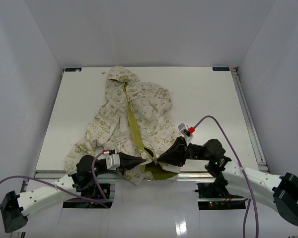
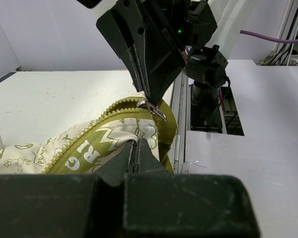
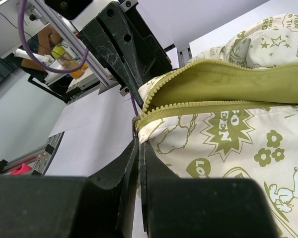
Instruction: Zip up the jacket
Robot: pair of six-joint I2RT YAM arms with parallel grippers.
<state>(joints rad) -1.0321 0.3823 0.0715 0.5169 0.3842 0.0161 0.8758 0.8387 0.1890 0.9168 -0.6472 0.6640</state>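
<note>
Left hand (image 1: 138, 161) pinches jacket (image 1: 139, 106) hem | right hand (image 1: 163, 158) pinches jacket edge beside zipper pull (image 2: 151, 109) | white counter (image 1: 203, 94), white walls (image 1: 154, 29) | cream jacket unzipped, 6 o'clock

left tool (image 1: 138, 161) and right tool (image 1: 163, 157) both pinched closed, angled inward, tips almost touching.

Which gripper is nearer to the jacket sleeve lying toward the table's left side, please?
Left. The left gripper is shut on the bottom edge of the jacket, well right of that sleeve; the right gripper grips the same edge slightly farther right, beside the zipper pull.
</note>
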